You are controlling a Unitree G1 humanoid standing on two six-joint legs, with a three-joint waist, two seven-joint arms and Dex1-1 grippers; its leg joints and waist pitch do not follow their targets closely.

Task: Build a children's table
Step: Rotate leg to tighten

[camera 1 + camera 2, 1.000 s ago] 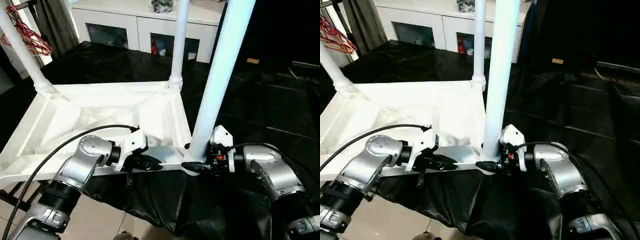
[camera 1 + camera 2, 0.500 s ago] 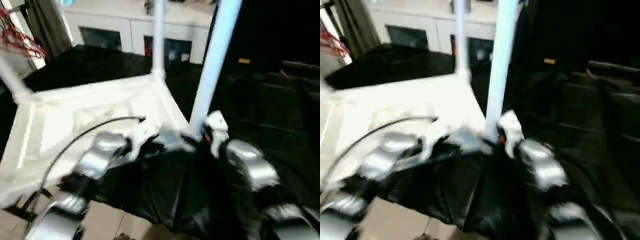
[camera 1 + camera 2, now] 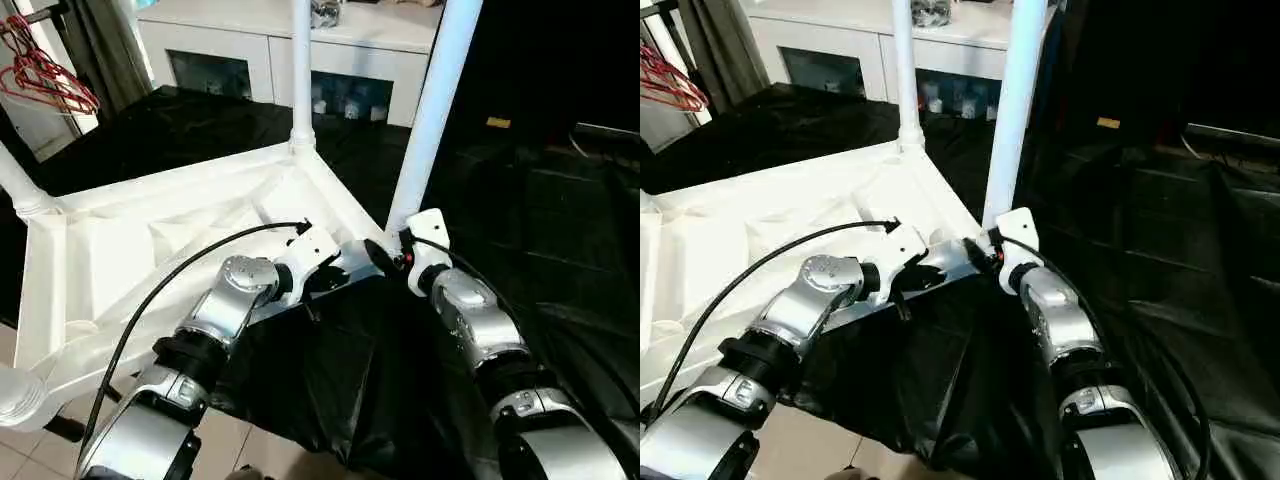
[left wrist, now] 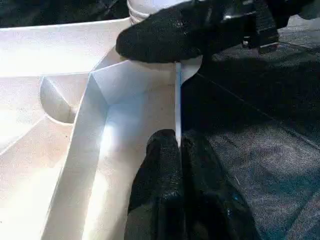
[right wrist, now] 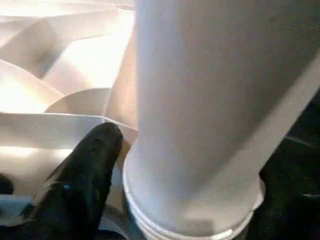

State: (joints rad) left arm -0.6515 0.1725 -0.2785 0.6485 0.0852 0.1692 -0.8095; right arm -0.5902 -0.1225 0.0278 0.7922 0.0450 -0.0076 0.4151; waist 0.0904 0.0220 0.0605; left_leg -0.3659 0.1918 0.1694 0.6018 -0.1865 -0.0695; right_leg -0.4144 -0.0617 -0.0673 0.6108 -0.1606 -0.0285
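The children's table lies upside down: its white ribbed tabletop (image 3: 150, 250) rests on black cloth with white tube legs rising from its corner sockets. My left gripper (image 4: 177, 142) is shut on the tabletop's thin near rim (image 3: 300, 300), close to the right corner. My right gripper (image 3: 388, 252) is at that corner, around the base of the near right leg (image 3: 430, 110). It is open, with one black finger (image 5: 85, 185) on each side of the leg's collar (image 5: 190, 220). A further leg (image 3: 298, 70) stands at the far corner and another leg (image 3: 15, 180) at the left.
A white glass-door cabinet (image 3: 260, 60) stands behind the table, and red hangers (image 3: 45, 75) hang at the far left. Black cloth (image 3: 560, 230) covers the surface to the right. A bare corner socket (image 3: 15, 395) sits at the near left, over light floor.
The whole view has shifted. Both arms now reach farther forward, and the tabletop's near rim lies slanted with its right corner farther from me. Both grippers stay where they were on the table.
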